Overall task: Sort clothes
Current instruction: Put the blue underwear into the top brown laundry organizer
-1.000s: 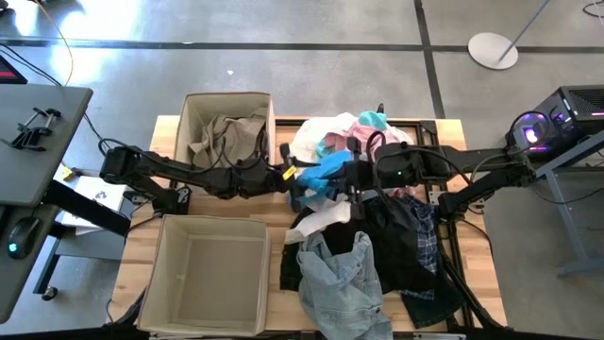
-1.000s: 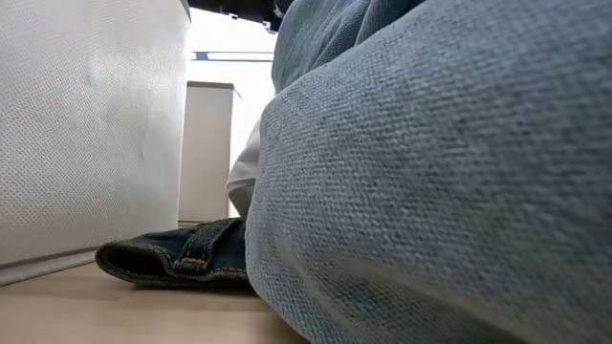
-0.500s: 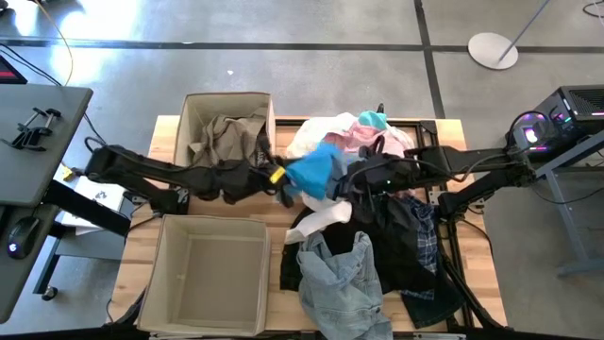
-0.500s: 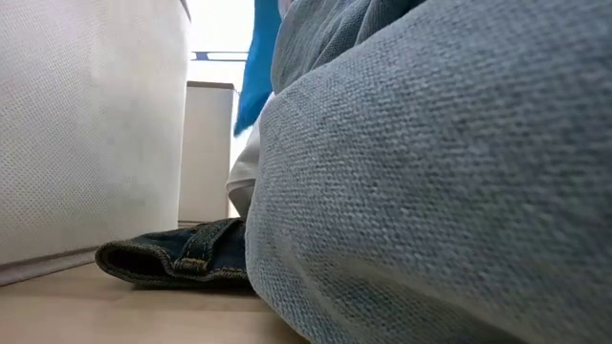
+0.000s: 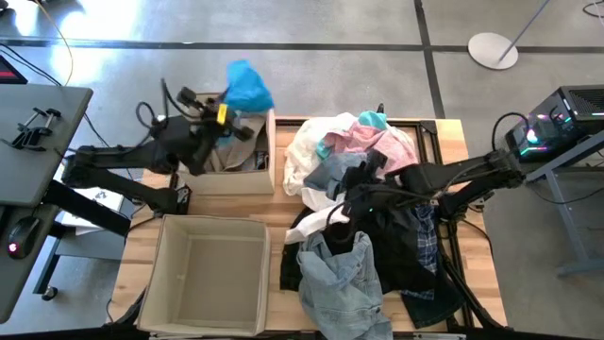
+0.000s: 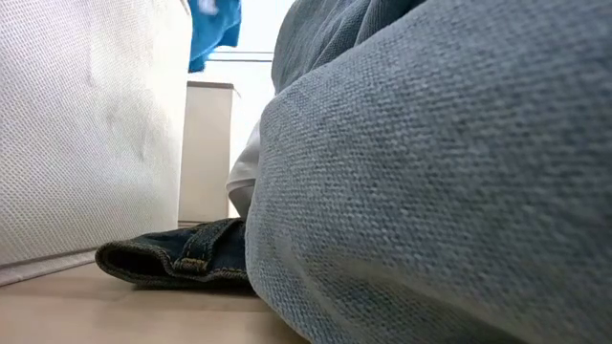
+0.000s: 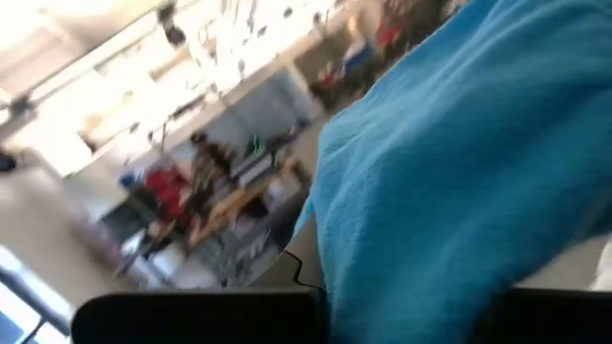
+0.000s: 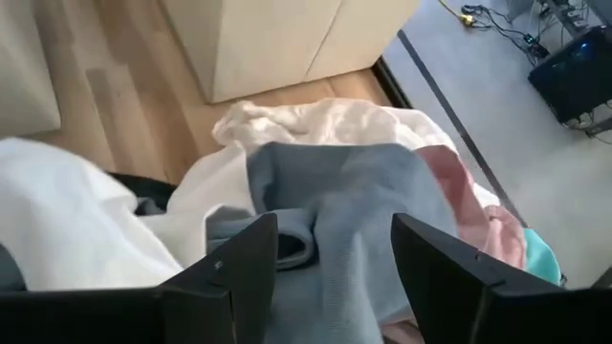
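1. While the heap of clothes (image 5: 363, 203) sprawls over the right half of the table (image 5: 283, 210) in the high view, one turquoise garment (image 5: 248, 87) hangs apart from it, lifted above the far bin (image 5: 270, 132) near the upper left of the frame
2. Left gripper (image 5: 225, 115) has its fingers pressed together on that turquoise cloth; the right half of its wrist view is filled with the hanging fabric, and in the low view a blue corner (image 6: 212, 33) dangles at the top, left of centre
3. Right gripper (image 8: 335, 250) sits low over the middle of the heap with its fingers spread and nothing between them; a grey-blue garment (image 8: 349, 205) lies just ahead of them, on top of white (image 8: 67, 220) and pink (image 8: 459, 196) pieces
4. Far bin already holds a beige piece (image 5: 231, 151); the near bin (image 5: 160, 255) at the lower left shows only its bare floor
5. Judging by how the turquoise piece droops from a single pinch, these clothes are light, limp and not fragile; they should bunch rather than slide, so a pinch on a raised fold or a hem ought to hold
6. Pale denim (image 5: 335, 274) at the lower centre and the dark pieces (image 5: 396, 236) beside it look heavier and stiffer; I would take those by a thick seam or waistband, and expect overlapping neighbours to drag along
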`<action>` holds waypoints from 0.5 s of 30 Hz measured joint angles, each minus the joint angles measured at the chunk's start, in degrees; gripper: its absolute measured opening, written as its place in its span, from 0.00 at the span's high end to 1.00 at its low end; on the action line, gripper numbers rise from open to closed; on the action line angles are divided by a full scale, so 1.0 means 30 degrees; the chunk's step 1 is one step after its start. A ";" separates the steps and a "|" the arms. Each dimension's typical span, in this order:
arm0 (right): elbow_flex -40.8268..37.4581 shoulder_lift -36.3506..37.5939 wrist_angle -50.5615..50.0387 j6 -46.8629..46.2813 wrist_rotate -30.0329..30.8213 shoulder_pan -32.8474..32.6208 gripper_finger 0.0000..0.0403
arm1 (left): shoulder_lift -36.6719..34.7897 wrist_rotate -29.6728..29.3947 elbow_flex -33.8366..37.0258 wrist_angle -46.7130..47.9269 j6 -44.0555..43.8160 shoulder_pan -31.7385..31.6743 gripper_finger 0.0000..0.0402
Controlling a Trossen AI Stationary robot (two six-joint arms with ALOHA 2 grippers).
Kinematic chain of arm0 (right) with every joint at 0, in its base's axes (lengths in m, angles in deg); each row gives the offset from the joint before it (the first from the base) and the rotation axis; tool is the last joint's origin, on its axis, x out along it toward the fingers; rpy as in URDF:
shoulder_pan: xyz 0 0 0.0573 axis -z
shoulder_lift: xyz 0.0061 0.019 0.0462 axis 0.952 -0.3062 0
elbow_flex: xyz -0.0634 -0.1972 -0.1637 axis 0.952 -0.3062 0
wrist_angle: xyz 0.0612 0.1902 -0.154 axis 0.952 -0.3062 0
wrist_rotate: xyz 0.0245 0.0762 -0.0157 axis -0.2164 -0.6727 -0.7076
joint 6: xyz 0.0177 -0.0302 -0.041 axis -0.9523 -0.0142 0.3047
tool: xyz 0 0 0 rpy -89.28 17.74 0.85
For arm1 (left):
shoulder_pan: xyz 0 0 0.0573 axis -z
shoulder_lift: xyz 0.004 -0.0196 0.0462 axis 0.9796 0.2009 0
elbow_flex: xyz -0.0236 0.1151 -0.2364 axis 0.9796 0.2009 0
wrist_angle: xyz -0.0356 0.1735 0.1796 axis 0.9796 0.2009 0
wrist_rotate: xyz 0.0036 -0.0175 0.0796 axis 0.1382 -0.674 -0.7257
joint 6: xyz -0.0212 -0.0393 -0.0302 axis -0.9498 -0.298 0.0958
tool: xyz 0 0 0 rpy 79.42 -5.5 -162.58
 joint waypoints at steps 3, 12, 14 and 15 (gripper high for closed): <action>0.0000 -0.0518 -0.0054 -0.0022 0.0087 -0.0332 0.52 | -0.0678 0.1253 0.0014 0.5913 -0.5068 -0.1795 0.99; 0.0000 -0.1359 0.0232 -0.0242 0.0207 -0.1085 0.52 | -0.0003 1.6396 0.0043 1.8288 -1.7454 -0.7924 0.99; 0.0000 -0.1391 0.0383 -0.0230 0.0250 -0.1164 0.52 | 0.0509 1.8086 0.0043 1.9704 -1.7865 -0.8775 0.98; 0.0000 -0.1405 0.0396 -0.0230 0.0257 -0.1191 0.52 | 0.0829 1.8963 0.0043 2.0308 -1.7889 -0.9103 0.98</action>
